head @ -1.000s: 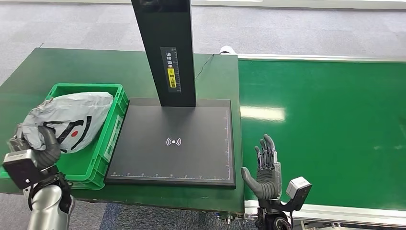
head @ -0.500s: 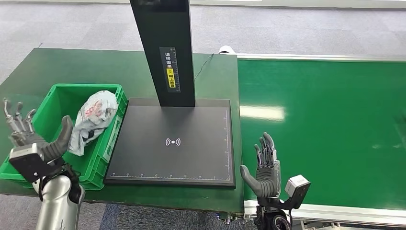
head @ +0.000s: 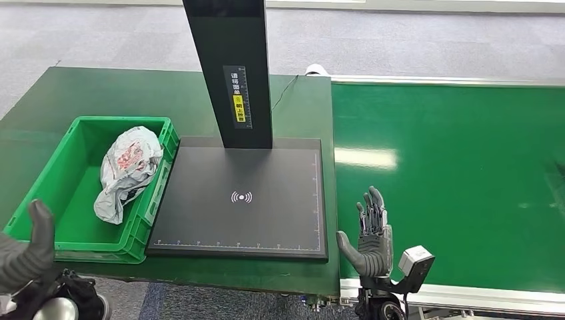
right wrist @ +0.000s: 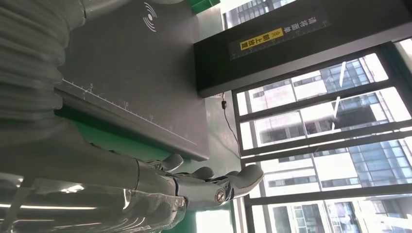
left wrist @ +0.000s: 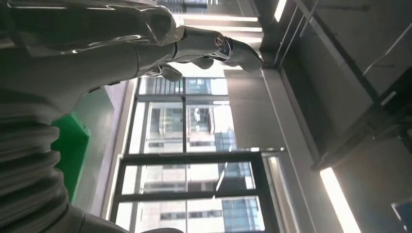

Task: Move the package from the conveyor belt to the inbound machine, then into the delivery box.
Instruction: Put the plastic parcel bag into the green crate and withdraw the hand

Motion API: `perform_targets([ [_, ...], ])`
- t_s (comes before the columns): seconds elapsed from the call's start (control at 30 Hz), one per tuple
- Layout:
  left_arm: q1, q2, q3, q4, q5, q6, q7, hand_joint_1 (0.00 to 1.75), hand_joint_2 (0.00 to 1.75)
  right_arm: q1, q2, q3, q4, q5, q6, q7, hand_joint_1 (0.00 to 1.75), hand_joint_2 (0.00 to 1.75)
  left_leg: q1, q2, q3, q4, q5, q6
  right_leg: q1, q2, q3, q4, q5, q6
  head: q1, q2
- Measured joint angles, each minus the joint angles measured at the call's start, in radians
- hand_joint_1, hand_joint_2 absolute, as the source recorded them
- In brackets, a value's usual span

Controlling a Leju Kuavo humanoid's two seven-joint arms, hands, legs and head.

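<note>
**A:** quick status pls, how far along are you w/ the package run?

**B:** Pretty much done imo. The package [head: 126, 172], a crumpled grey poly bag w/ red print, is lying inside the delivery box [head: 74, 241], the green crate on the table. It's slumped against the wall nearest the inbound machine [head: 240, 197], nothing touching it. So your last leg looks finished.

**A:** hands?

**B:** Your left hand [head: 26, 250] is low at the front corner of the crate, outside it, apart from the bag. Head view gives you the thumb sticking up and not much else; left wrist view has the fingers [left wrist: 214, 46] stretched out w/ nothing in them. So it's spread and empty. Right hand [head: 370, 237] is upright at the near edge of the conveyor belt [head: 453, 173], beside the scanner plate, fingers straight and apart, holding nothing. Right wrist view agrees [right wrist: 214, 187].

**A:** anything left then?

**B:** Not for this parcel afaict. Scanner plate has nothing on it, and no parcel on the stretch of belt you can see. I'd guess you just bring the arms to rest or wait for the next one, but that's a guess.
</note>
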Motion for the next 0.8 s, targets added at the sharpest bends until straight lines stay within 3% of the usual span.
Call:
perform_targets([
  [0.07, 0.026, -0.002, -0.047, 0.005, -0.008, -0.100, 0.009, 0.00, 1.75, 0.004, 0.000, -0.002, -0.009, 0.006, -0.007, 0.005, 0.00, 1.75, 0.000, 0.000, 0.000, 0.000, 0.000, 0.000, 0.000, 0.000, 0.000, 0.000, 0.000, 0.000, 0.000, 0.000],
  [0.2, 0.036, -0.018, -0.126, 0.096, -0.011, -0.391, 0.069, 0.00, 1.75, 0.007, 0.003, 0.000, -0.021, 0.061, -0.028, 0.019, 0.00, 1.75, 0.000, 0.000, 0.000, 0.000, 0.000, 0.000, 0.000, 0.000, 0.001, 0.000, 0.000, 0.000, 0.000, 0.000],
  [0.4, 0.049, -0.057, -0.171, 0.271, -0.011, -0.724, 0.106, 0.00, 1.75, 0.003, 0.005, 0.036, -0.022, 0.151, -0.073, 0.020, 0.00, 1.75, 0.000, 0.000, 0.000, 0.000, 0.000, 0.000, 0.000, 0.000, 0.001, 0.000, 0.000, 0.000, 0.000, 0.000],
  [0.63, 0.072, -0.097, -0.172, 0.397, 0.043, -0.930, 0.098, 0.00, 1.75, -0.004, 0.004, 0.062, -0.010, 0.161, -0.073, 0.027, 0.00, 1.75, 0.000, 0.000, -0.001, 0.000, 0.000, 0.000, 0.000, 0.000, 0.000, 0.000, 0.000, 0.000, 0.000, 0.000],
  [0.8, 0.073, -0.113, -0.169, 0.447, 0.046, -0.967, 0.089, 0.00, 1.75, -0.011, 0.001, 0.066, 0.017, 0.157, -0.062, 0.025, 0.00, 1.75, 0.000, -0.001, -0.001, 0.000, 0.000, 0.000, 0.000, 0.000, 0.000, 0.000, 0.000, 0.000, 0.000, 0.000],
])
